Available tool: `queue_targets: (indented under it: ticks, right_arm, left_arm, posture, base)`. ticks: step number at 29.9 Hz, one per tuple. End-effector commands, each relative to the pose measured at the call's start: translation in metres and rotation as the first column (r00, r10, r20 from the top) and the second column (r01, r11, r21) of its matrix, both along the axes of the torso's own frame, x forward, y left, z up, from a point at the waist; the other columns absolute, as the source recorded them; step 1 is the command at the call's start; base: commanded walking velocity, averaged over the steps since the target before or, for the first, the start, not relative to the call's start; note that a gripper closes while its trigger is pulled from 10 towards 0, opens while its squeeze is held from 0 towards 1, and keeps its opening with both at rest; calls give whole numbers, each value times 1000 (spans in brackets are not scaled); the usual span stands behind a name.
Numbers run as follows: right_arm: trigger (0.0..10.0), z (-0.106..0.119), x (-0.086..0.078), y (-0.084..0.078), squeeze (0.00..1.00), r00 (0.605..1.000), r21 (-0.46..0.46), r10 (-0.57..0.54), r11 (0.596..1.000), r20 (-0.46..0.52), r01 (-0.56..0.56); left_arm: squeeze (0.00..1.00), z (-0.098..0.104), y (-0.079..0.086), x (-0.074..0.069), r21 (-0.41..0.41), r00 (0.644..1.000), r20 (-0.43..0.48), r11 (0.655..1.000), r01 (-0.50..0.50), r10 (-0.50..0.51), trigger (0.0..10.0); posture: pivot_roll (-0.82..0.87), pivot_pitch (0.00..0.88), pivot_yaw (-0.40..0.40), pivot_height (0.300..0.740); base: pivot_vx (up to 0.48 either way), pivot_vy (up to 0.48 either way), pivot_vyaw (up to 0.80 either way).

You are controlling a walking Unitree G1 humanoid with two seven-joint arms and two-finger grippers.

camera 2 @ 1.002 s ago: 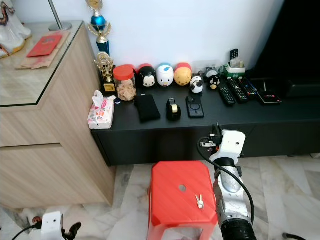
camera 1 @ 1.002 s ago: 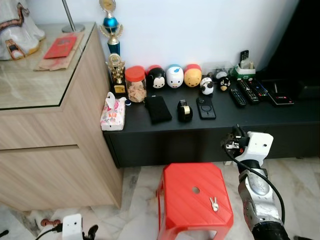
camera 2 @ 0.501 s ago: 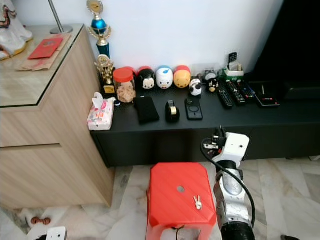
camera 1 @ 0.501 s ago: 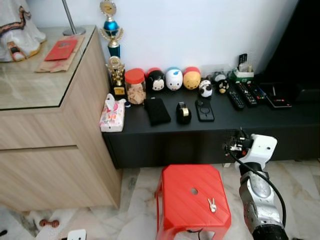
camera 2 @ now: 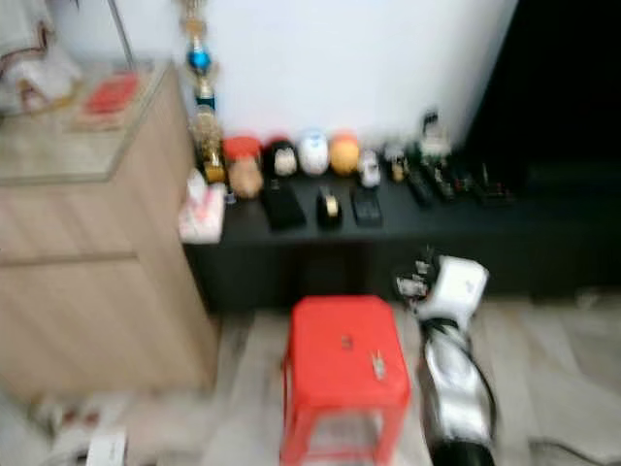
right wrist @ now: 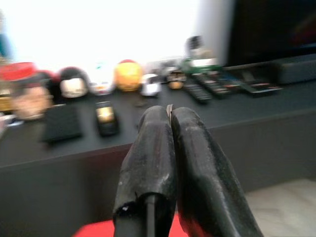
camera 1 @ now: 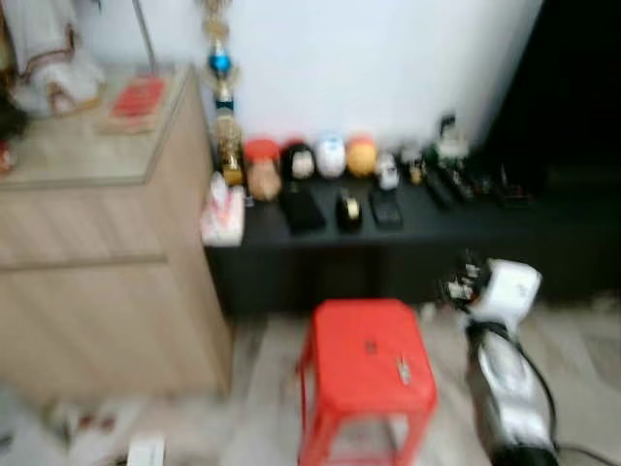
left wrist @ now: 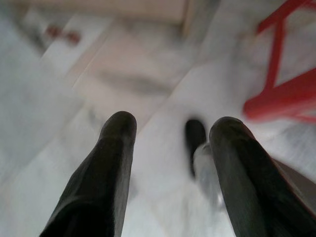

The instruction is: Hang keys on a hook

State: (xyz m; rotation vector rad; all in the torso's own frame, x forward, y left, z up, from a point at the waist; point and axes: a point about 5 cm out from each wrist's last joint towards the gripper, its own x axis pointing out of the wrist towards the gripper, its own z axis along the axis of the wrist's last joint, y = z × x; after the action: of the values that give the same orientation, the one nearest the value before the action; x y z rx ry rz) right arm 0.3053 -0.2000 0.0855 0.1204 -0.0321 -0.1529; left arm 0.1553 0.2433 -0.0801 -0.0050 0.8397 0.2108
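Observation:
The eye views are blurred. A small bunch of keys lies on top of a red plastic stool, near its right edge. My right arm is raised just right of the stool, between it and the black cabinet. The right gripper is shut, fingers pressed together with nothing between them, and points at the cabinet top. My left gripper hangs low and open over the marble floor, with a red stool leg off to one side.
A long black low cabinet against the white wall carries round toy figures, a red-lidded jar, a tissue pack and remotes. A tall wooden cabinet stands on the left. Pale marble floor surrounds the stool.
The whole picture has shifted and blurred, so the camera has moved; the scene looks a little farther off. The keys still lie on the stool. My right arm holds its raised pose.

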Motion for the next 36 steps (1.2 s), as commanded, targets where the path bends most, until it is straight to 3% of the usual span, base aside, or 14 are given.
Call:
queue_targets:
  ticks: [1, 36]
  right_arm:
    - [10000, 4, 1, 2, 0, 1000, 5, 2, 1000, 15, -2]
    - [10000, 4, -1, 0, 0, 1000, 27, -16, 1000, 7, 15]
  left_arm:
    - [0, -8, -2, -16, -7, 998, -62, 1000, -3, 2, 10000]
    - [0, -9, -5, -18, -16, 998, -63, 1000, 18, -19, 10000]
  posture:
    - [-75, 0, -16, 740]
    - [-70, 7, -22, 740]
  base:
    - [-274, 0, 0]
    - [-277, 0, 0]
